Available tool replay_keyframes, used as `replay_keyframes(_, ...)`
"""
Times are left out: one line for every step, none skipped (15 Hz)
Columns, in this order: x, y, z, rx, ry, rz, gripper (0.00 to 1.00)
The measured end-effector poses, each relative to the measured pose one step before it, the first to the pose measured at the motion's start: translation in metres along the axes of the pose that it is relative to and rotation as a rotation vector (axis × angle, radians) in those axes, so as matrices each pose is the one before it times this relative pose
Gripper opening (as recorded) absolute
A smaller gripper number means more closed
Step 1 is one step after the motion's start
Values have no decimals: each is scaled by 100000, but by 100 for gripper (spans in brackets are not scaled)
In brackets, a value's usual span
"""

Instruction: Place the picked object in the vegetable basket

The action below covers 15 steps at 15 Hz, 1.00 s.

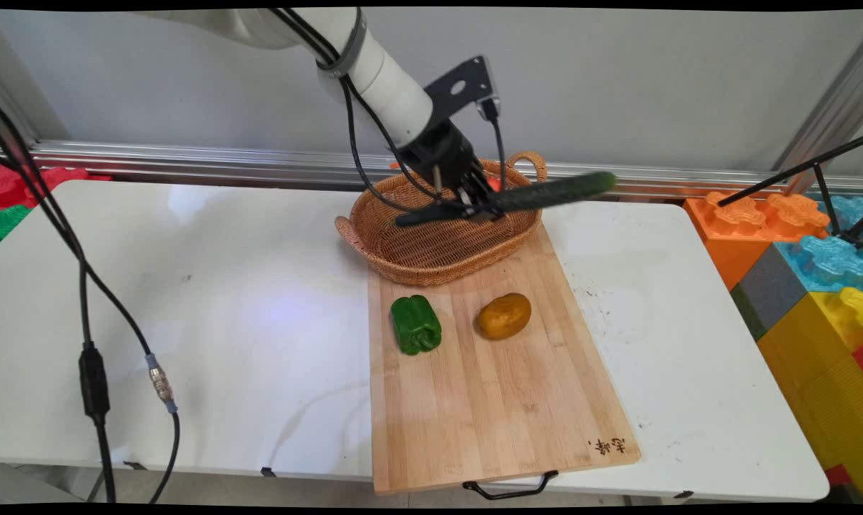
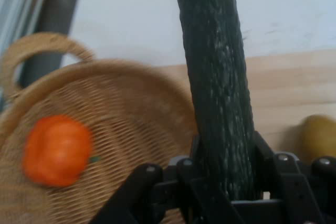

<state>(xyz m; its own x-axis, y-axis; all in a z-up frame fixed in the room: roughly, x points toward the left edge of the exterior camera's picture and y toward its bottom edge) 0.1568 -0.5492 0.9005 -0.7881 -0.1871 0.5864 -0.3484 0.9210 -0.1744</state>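
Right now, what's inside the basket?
One orange tomato lies inside the wicker basket. The gripper holds a long cucumber above it. The arm and cucumber cover part of the basket's floor, so anything there stays hidden.

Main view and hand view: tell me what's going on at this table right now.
The arm's tool is shut on a long dark cucumber, holding it level above the wicker basket. An orange tomato-like item lies in the basket. The basket sits at the far end of a wooden cutting board, where a green pepper and a potato lie side by side.
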Motion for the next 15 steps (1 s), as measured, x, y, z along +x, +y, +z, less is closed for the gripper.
replay_keyframes(-491,-1173,167,2126,-1132,206,0)
replay_keyframes(-595,-1230,351,2105,-1312,590,0)
replay_keyframes(-753,-1301,513,2093,-1027,620,0)
replay_keyframes(-542,-836,547,1131,-532,516,0)
replay_keyframes(-558,-848,715,1034,-430,759,0)
replay_keyframes(-526,-694,765,697,-472,868,0)
replay_keyframes(-503,-588,778,615,-924,1166,0)
replay_keyframes(-440,-400,664,227,-1061,906,0)
replay_keyframes(-563,-382,697,90,-1340,928,0)
replay_keyframes(-512,-253,537,-93,-1263,778,0)
replay_keyframes(-324,-152,338,-98,-819,540,0)
replay_keyframes(-485,-211,428,-37,-1179,722,0)
replay_keyframes(-610,-264,478,72,-1343,843,0)
replay_keyframes(-342,-151,261,54,-698,409,0)
replay_keyframes(-354,-131,297,-54,-591,338,0)
